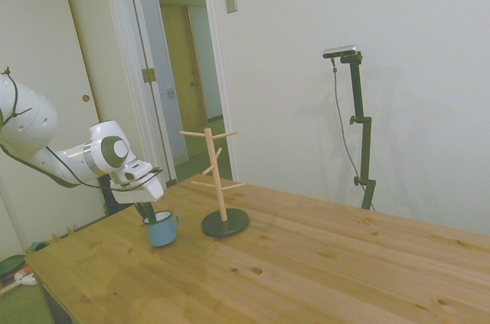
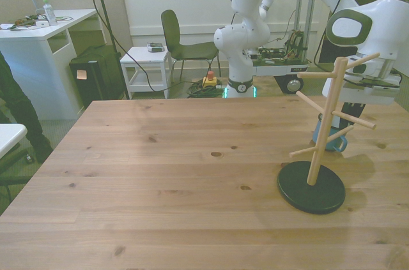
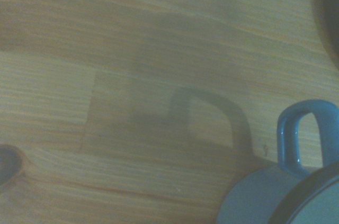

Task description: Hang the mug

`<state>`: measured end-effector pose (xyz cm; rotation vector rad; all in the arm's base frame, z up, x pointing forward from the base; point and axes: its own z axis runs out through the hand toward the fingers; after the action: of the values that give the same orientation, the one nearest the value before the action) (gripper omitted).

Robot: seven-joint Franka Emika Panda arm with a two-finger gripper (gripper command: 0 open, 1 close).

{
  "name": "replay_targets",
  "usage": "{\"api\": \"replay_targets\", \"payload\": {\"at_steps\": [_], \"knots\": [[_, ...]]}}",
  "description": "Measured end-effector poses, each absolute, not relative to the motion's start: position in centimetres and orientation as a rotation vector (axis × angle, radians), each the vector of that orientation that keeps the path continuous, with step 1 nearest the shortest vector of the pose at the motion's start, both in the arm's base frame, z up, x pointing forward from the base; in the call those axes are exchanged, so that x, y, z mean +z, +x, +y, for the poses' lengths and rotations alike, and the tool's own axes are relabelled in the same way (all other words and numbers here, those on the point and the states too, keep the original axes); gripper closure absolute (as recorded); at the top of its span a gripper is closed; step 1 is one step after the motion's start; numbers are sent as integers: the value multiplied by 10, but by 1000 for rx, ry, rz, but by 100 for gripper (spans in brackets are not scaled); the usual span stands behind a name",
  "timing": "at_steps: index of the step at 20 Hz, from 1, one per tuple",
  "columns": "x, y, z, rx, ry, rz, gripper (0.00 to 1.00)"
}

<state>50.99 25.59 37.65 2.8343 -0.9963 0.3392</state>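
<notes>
The light-blue mug (image 1: 162, 229) stands upright on the wooden table (image 1: 321, 278), just left of the wooden peg stand (image 1: 217, 178) in the side view. Its loop handle (image 3: 307, 134) points toward the stand's dark round base (image 1: 225, 222). My gripper (image 1: 147, 214) comes down at the mug's rim on the side away from the handle. In the front view the mug (image 2: 335, 145) is mostly hidden behind the peg stand (image 2: 326, 123) and the arm. The wrist view shows part of the mug (image 3: 265, 197) and the handle's shadow on the wood.
The stand's pegs (image 2: 358, 120) stick out sideways at several heights close to the arm. Part of a person (image 2: 13, 110) shows at the front view's left edge. A chair (image 2: 185, 43) and a white desk (image 2: 45, 34) stand beyond the table.
</notes>
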Motion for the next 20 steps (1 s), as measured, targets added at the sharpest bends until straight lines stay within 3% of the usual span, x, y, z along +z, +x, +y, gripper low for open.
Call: {"api": "replay_targets", "payload": {"at_steps": [4, 15, 20], "knots": [[382, 509, 242, 351, 2832, -1005, 100], [463, 513, 210, 425, 2869, -943, 100], [480, 517, 217, 430, 2875, -902, 100]]}}
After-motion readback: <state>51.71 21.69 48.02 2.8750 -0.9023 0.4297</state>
